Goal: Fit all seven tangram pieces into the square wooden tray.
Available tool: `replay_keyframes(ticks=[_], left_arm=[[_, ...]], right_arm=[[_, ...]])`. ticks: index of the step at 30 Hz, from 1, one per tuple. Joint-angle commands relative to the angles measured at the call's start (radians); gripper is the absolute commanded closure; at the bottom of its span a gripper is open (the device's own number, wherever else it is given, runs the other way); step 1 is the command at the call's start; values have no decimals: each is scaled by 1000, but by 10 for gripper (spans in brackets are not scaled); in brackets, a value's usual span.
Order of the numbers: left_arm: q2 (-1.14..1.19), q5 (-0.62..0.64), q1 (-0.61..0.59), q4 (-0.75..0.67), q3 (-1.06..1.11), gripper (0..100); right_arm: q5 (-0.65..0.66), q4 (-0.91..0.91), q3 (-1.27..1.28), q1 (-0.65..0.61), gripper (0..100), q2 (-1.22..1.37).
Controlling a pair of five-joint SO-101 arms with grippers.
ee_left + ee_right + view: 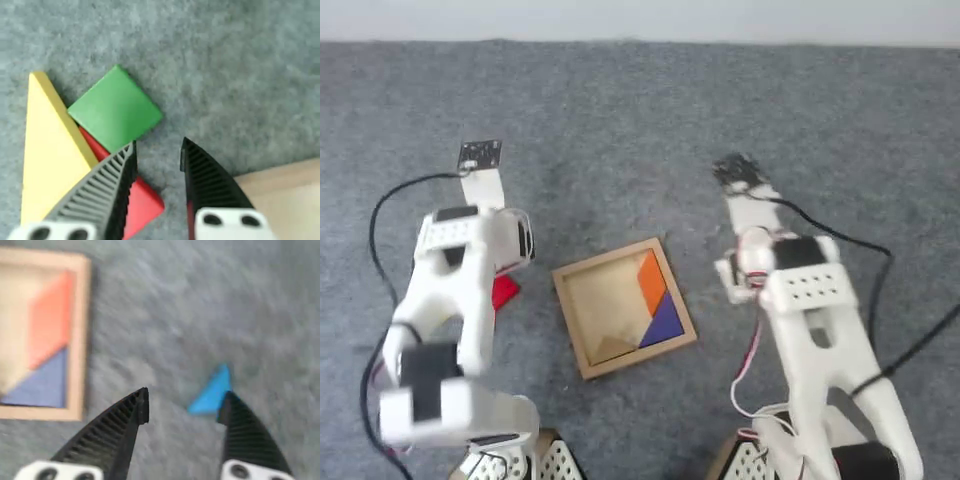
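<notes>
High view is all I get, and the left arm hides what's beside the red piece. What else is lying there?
Observer: A green square and a yellow triangle, both lying against the red piece.
Operator: Anything by the right gripper?
Observer: A light blue triangle, lying outside the tray and close to one finger.
Operator: Is either gripper holding something?
Observer: No. The left gripper and the right one are both open and hold nothing.
</notes>
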Motion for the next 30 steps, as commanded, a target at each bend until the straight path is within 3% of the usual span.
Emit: replay_keyframes(ticks=[1,8,15,21,26,30], left_arm=[[-287,-48,-5,-130,202,852],[-453,-52,-11,-153,331,851],[-460,-226,-21,-135,401,851],[-462,-288,-81,-135,407,851],[-462,-311,-81,-133,409,851],[-462,-310,-81,-133,410,851]], right_arm=[[83,1,95,137,701,-65],[-63,-151,193,162,701,-65],[-345,-209,198,166,701,-65],[-328,-232,198,168,701,-24],[-264,-315,173,185,701,166],[-238,-248,60,216,702,282]])
